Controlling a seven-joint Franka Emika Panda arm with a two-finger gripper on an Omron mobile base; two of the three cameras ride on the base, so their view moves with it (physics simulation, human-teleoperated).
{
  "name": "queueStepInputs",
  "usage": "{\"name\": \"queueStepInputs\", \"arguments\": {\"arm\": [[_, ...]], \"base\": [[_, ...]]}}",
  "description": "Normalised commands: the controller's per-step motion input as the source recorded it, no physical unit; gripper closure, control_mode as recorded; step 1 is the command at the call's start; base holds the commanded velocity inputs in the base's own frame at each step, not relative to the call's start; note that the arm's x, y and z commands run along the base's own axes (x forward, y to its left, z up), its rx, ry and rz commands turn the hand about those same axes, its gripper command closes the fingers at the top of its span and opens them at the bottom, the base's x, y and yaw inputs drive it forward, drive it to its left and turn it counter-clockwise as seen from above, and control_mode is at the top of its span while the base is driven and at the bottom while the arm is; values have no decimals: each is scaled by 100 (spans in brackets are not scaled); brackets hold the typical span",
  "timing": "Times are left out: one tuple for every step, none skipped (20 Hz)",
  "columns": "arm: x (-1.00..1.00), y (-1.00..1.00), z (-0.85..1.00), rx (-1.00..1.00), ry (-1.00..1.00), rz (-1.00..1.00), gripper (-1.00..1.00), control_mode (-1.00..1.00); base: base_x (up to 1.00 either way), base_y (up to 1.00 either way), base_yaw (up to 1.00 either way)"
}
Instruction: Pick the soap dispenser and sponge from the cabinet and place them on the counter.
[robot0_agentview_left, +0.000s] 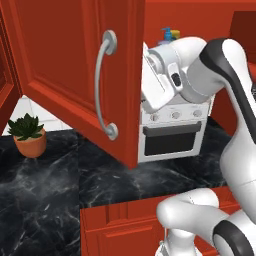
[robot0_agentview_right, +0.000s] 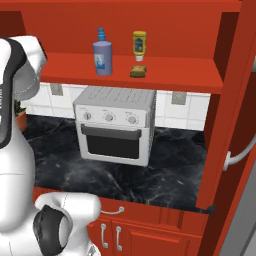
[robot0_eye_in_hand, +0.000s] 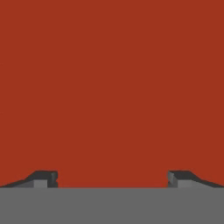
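Your claw (robot0_eye_in_hand: 112, 177) stands wide and empty, facing flat red cabinet (robot0_agentview_right: 210, 75) wood, while the upright soap dispenser (robot0_agentview_right: 102, 55) waits on the shelf with the sponge (robot0_agentview_right: 138, 71) just beside it.

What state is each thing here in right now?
cabinet: door open.
soap dispenser: upright on the shelf.
sponge: flat on the shelf.
yellow bottle: cap-down, on the shelf.
toaster oven: door closed.
gripper: open, empty.
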Motion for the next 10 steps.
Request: {"name": "queueStepInputs", "arguments": {"arm": [[0, 34, 0, -2, -11, -1, -100, -100], [0, 36, 0, -3, -11, -2, -100, -100], [0, 38, 0, -3, -11, -2, -100, -100], [0, 41, 0, -5, -11, -3, -100, -100], [1, 43, 0, -5, -11, -4, -100, -100], [7, 47, 0, -6, -11, -4, -100, -100], [10, 48, 0, -6, -11, -5, -100, -100], [14, 48, 0, -6, -11, -5, -100, -100], [14, 47, 0, -6, -11, -5, -100, -100], [14, 47, 0, -7, -11, -5, -100, -100]], "base": [[0, 0, 0], [0, 0, 0], [0, 0, 0], [0, 0, 0], [0, 0, 0], [0, 0, 0], [0, 0, 0], [0, 0, 0], [0, 0, 0], [0, 0, 0]]}}
